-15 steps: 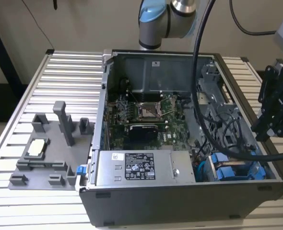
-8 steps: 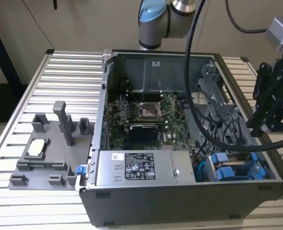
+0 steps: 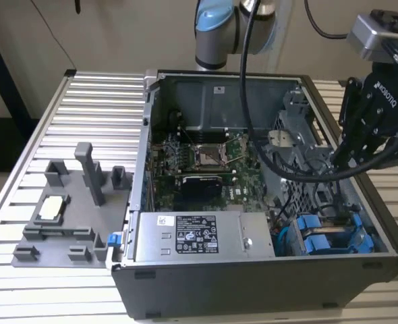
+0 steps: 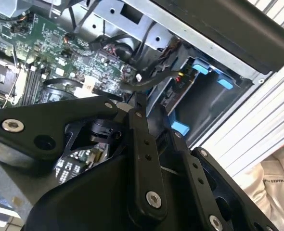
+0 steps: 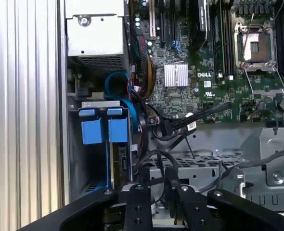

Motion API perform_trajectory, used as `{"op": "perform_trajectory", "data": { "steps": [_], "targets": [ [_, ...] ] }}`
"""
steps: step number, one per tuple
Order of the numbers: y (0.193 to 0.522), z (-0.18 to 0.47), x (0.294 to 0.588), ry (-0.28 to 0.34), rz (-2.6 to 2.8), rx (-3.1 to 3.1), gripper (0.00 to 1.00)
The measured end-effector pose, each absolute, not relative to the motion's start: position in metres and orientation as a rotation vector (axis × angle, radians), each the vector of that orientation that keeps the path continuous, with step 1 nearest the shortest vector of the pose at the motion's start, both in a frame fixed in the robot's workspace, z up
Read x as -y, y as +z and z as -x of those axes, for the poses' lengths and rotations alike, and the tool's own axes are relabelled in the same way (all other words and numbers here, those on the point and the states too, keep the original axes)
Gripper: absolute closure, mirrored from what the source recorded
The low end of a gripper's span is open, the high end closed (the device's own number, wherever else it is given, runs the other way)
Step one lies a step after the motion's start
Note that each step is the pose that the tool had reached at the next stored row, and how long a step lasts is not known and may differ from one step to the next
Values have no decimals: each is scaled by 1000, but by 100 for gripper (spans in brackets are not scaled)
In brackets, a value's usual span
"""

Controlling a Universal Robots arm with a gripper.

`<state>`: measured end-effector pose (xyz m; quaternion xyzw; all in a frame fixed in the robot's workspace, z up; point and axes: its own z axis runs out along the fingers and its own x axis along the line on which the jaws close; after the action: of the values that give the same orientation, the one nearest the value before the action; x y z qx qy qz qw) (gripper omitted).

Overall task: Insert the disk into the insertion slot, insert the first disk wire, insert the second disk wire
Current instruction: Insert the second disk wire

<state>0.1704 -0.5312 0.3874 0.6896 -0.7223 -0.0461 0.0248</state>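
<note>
- The arm leans over the open computer case on the worktop, wrist tilted down.
- The pincer is almost closed, pinching a black wire.
- The disk sits inside the insertion slot.

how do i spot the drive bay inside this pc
Find the open black computer case, then the silver power supply box in one corner. Right beside it is the drive bay, a grey sheet-metal pocket. It alone holds two bright blue drive carriers side by side, unlike the perforated grey cage next to it.
</note>
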Motion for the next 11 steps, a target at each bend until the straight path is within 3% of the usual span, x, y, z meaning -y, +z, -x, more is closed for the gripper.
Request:
{"op": "perform_trajectory", "data": {
  "steps": [11],
  "targets": [
    [384, -151, 519, -143, -2133, 2234, 73]
  ]
}}
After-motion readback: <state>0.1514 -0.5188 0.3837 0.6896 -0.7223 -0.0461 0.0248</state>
